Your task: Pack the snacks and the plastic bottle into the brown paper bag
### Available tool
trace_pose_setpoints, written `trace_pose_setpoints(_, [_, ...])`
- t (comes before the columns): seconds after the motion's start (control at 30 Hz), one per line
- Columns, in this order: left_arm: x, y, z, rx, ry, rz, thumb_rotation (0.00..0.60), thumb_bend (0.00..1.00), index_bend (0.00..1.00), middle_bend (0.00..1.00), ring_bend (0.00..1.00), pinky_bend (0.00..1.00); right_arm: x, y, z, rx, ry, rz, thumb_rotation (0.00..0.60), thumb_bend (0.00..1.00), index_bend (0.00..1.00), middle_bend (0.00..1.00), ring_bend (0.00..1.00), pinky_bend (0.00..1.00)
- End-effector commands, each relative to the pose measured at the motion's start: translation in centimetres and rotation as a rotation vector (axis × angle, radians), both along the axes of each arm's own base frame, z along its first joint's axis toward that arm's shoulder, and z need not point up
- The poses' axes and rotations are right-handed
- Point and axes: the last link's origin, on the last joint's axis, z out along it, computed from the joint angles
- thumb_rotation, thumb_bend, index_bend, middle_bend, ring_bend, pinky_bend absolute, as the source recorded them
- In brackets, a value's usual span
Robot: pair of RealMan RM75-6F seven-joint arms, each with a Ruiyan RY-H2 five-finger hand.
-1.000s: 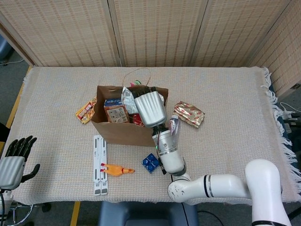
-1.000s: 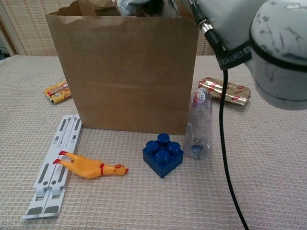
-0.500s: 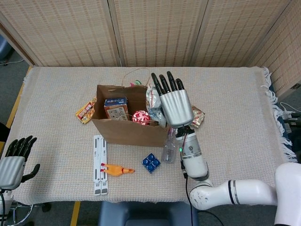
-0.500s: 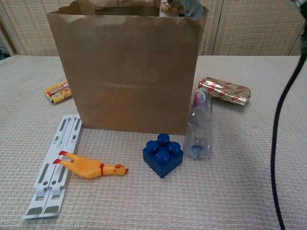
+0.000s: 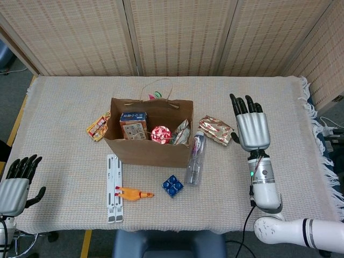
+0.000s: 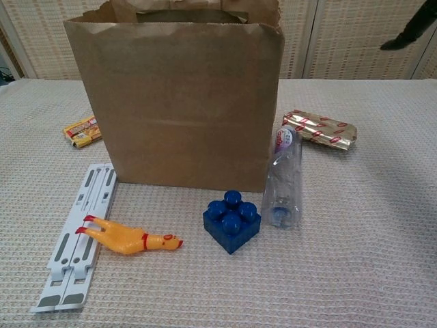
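Your right robot hand (image 5: 251, 128) has a ribbed silver-grey metallic back and black fingers (image 5: 248, 103). Below it, note the silver-grey cylindrical wrist section with a small green indicator light on its side, and a thin black cable running down along it. The wrist joins a glossy white forearm (image 5: 301, 232) bearing a dark band near the joint. Your left robot hand (image 5: 14, 183) matches it: grey palm housing, black fingers. In the chest view only a dark fingertip shows at the upper right.
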Motion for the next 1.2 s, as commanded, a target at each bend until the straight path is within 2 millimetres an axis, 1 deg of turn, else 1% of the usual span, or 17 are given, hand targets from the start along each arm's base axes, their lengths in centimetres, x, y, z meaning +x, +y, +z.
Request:
trace_pose_setpoints(0.03, [0.0, 0.0, 0.0, 0.000, 0.000, 0.000, 0.600, 0.35, 0.02, 0.00, 0.00, 0.00, -3.1, -0.2, -1.9, 0.057, 0.020, -0.099, 0.600, 0.07, 0.00, 0.15, 0.07, 0.21])
trace_pose_setpoints(0.1, [0.0, 0.0, 0.0, 0.000, 0.001, 0.000, 0.600, 0.35, 0.02, 0.00, 0.00, 0.00, -3.9, -0.7, -3.1, 0.070, 0.023, -0.123, 0.600, 0.07, 0.00, 0.14, 0.07, 0.20])
trace_pose_setpoints(0.13, [0.0, 0.0, 0.0, 0.001, 0.001, 0.000, 0.600, 0.35, 0.02, 0.00, 0.00, 0.00, -4.2, -1.0, -4.0, 0.078, 0.018, -0.134, 0.600, 0.07, 0.00, 0.14, 0.07, 0.20])
trace_pose_setpoints(0.23, [0.0, 0.0, 0.0, 0.000, 0.000, 0.000, 0.600, 0.35, 0.02, 0.00, 0.00, 0.00, -4.5, -2.0, -6.4, 0.094, -0.024, -0.163, 0.600, 0.07, 0.00, 0.14, 0.07, 0.19])
trace_pose_setpoints(0.33, [0.0, 0.0, 0.0, -0.001, -0.002, 0.000, 0.600, 0.35, 0.02, 0.00, 0.00, 0.00, -4.4, -2.7, -8.4, 0.109, -0.052, -0.184, 0.600, 0.07, 0.00, 0.14, 0.07, 0.19])
trace_pose_setpoints(0.43, [-0.1, 0.1, 0.0, -0.003, -0.005, 0.000, 0.600, 0.35, 0.02, 0.00, 0.00, 0.00, -4.0, -3.8, -10.6, 0.121, -0.041, -0.191, 0.600, 0.07, 0.00, 0.14, 0.07, 0.18])
trace_pose_setpoints(0.53, [-0.1, 0.1, 0.0, -0.004, -0.009, 0.001, 0.600, 0.35, 0.02, 0.00, 0.00, 0.00, -3.9, -4.9, -12.2, 0.131, -0.032, -0.216, 0.600, 0.07, 0.00, 0.14, 0.07, 0.17])
trace_pose_setpoints(0.7, [-0.1, 0.2, 0.0, -0.005, -0.013, 0.001, 0.600, 0.35, 0.03, 0.00, 0.00, 0.00, -4.1, -7.0, -14.0, 0.142, -0.037, -0.265, 0.600, 0.07, 0.00, 0.14, 0.07, 0.16])
trace_pose_setpoints(0.83, [-0.1, 0.2, 0.0, -0.005, -0.015, 0.003, 0.600, 0.35, 0.03, 0.00, 0.00, 0.00, -4.5, -8.1, -15.1, 0.155, -0.024, -0.297, 0.600, 0.07, 0.00, 0.14, 0.07, 0.16])
trace_pose_setpoints(1.0, [-0.1, 0.3, 0.0, -0.005, -0.016, 0.003, 0.600, 0.35, 0.03, 0.00, 0.00, 0.00, -4.4, -8.6, -15.8, 0.165, -0.040, -0.313, 0.600, 0.07, 0.00, 0.14, 0.07, 0.16])
trace_pose_setpoints(1.2, [-0.1, 0.3, 0.0, -0.005, -0.018, 0.003, 0.600, 0.35, 0.03, 0.00, 0.00, 0.00, -4.0, -9.7, -17.8, 0.196, -0.038, -0.336, 0.600, 0.07, 0.00, 0.14, 0.07, 0.16])
